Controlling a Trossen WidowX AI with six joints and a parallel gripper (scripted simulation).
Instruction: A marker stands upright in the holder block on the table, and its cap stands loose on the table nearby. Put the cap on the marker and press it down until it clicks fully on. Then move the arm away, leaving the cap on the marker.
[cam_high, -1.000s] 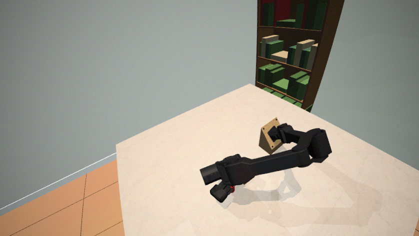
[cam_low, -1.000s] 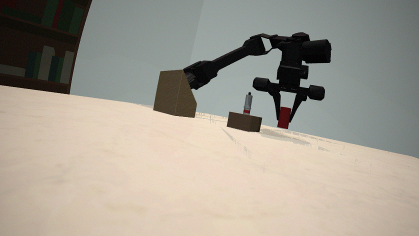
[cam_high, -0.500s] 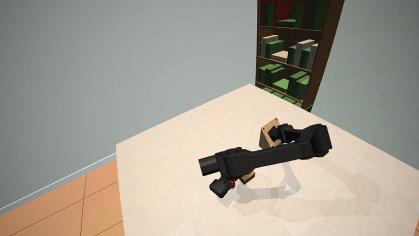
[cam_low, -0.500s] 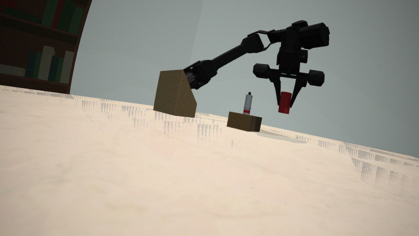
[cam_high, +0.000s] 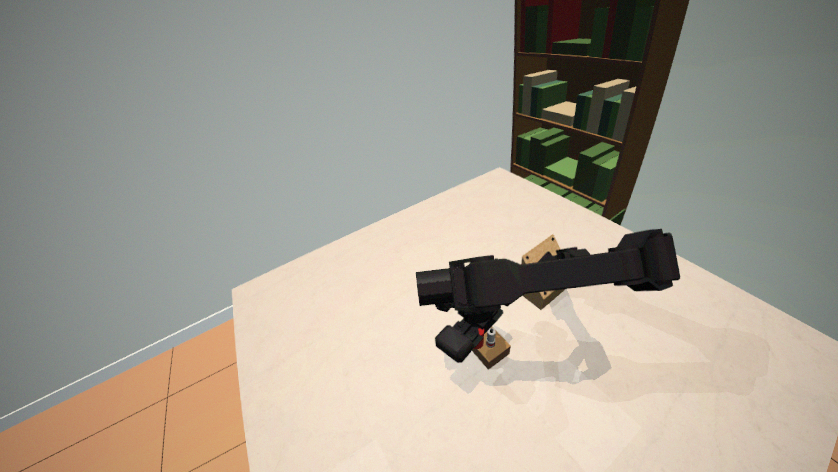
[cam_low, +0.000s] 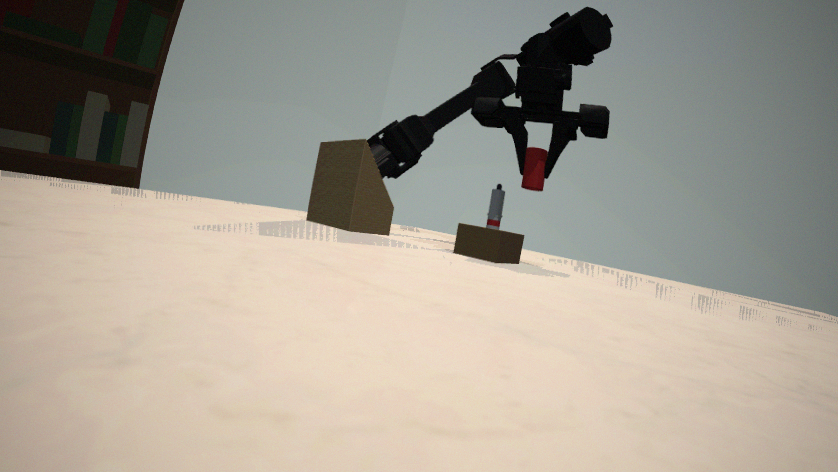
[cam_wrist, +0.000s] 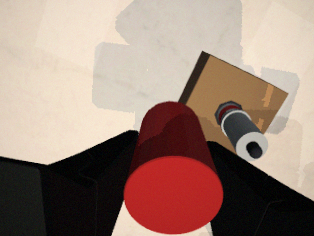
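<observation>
While its fingers stood partly open, the end effector (cam_high: 480, 331) (cam_low: 534, 168) (cam_wrist: 170, 145) gripped the red cap (cam_high: 482, 341) (cam_low: 534, 169) (cam_wrist: 173, 194) — clear of the tabletop (cam_high: 351, 351) (cam_low: 351, 351) (cam_wrist: 60, 60). Below and to one side of it, the uncapped marker (cam_high: 491, 337) (cam_low: 496, 205) (cam_wrist: 241, 131) stood upright in the holder block (cam_high: 491, 355) (cam_low: 487, 243) (cam_wrist: 210, 87) — near, but apart from the cap.

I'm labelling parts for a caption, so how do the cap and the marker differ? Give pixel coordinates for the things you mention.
The cap (cam_high: 481, 343) (cam_low: 534, 168) (cam_wrist: 173, 194) is red all over; the marker (cam_high: 491, 336) (cam_low: 496, 205) (cam_wrist: 241, 131) is mostly grey with a dark tip. The cap is held in the air, whereas the marker stands in the holder block (cam_high: 492, 361) (cam_low: 486, 243) (cam_wrist: 207, 92). Both look roughly cylindrical.
</observation>
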